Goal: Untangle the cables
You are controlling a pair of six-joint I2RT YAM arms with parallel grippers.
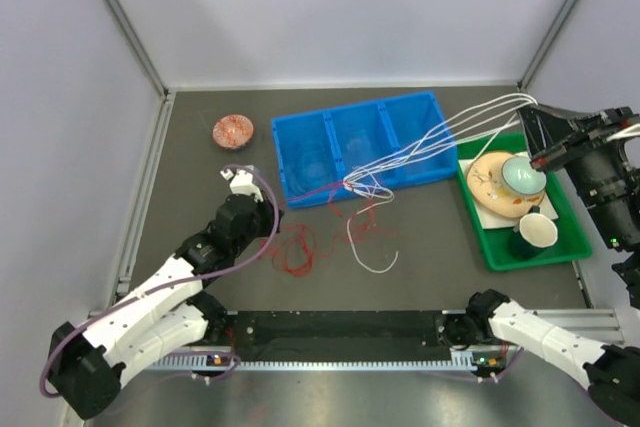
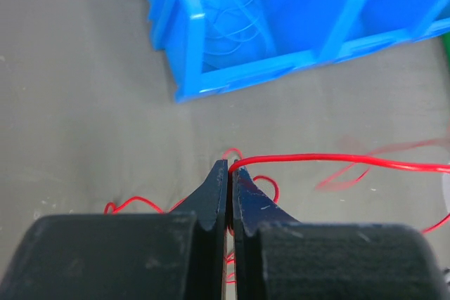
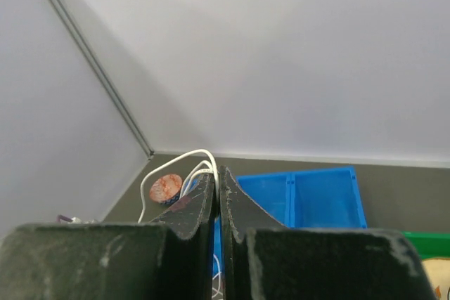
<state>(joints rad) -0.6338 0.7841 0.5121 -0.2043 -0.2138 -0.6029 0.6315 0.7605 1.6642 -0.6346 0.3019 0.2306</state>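
Red cables (image 1: 295, 247) lie in loose loops on the dark table in front of the blue bin. White cables (image 1: 440, 137) stretch taut from the tangle up to my raised right gripper (image 1: 533, 107), which is shut on them; they also show in the right wrist view (image 3: 176, 159) by the gripper (image 3: 219, 172). One white loop (image 1: 365, 252) rests on the table. My left gripper (image 1: 268, 209) is low by the red loops; in the left wrist view the gripper (image 2: 230, 166) is shut on a red cable (image 2: 337, 159) running right. Thin blue cables (image 2: 232, 26) lie in the bin.
A blue three-compartment bin (image 1: 432, 107) stands at the back centre. A green tray (image 1: 500, 247) at the right holds a plate, a pale bowl (image 1: 522, 175) and a cup (image 1: 537, 231). A small red-patterned dish (image 1: 233, 130) sits at the back left.
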